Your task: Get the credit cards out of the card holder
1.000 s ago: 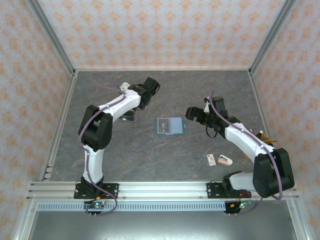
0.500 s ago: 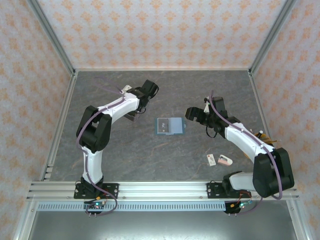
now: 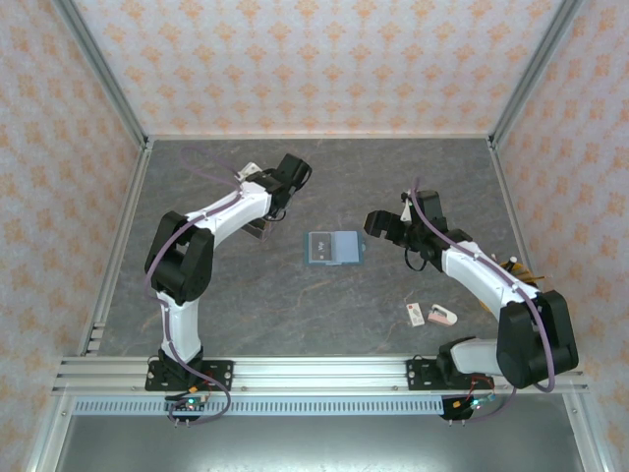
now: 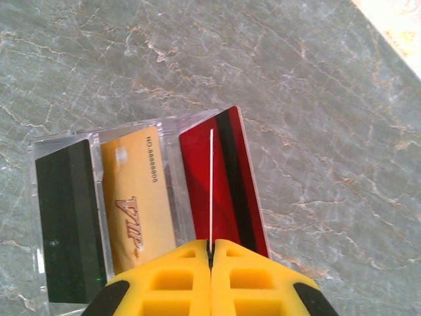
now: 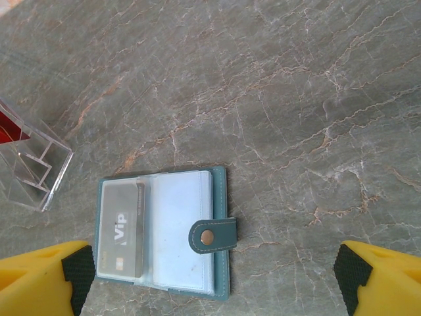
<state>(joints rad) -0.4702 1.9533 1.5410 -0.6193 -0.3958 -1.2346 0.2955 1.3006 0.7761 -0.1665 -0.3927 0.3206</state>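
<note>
Left gripper (image 4: 210, 247): clenched. I see the yellow fingers pressed together on a thin pale card (image 4: 210, 184) that points straight away from the wrist camera, so it shows as a white line.
Pale card, position: over the clear tray (image 4: 59, 139), in line with the red card (image 4: 230, 178). I cannot tell whether the two touch.
Tray contents: black card (image 4: 66, 210), gold card (image 4: 135, 197) and the red one, side by side, each in its own slot.
Right gripper (image 5: 210, 273): released. The fingers are spread wide, one at each lower corner of my wrist view, holding nothing.
Card holder (image 5: 177, 230): lies open and flat on the grey marbled surface (image 5: 296, 99), just below the right gripper in my view. The strap (image 5: 214, 236) with its snap rests on the right-hand page.
Cards in holder: a grey Vip card (image 5: 122, 230) sits in the left sleeve; the right sleeve looks pale blue and blank.
Overhead layout: the holder is near the middle, between the two grippers, with the tray to its left and apart from it.
Loose items: white tag (image 3: 416, 314) and pink lump (image 3: 444, 315), just beside each other near the right arm, well apart from the holder.
</note>
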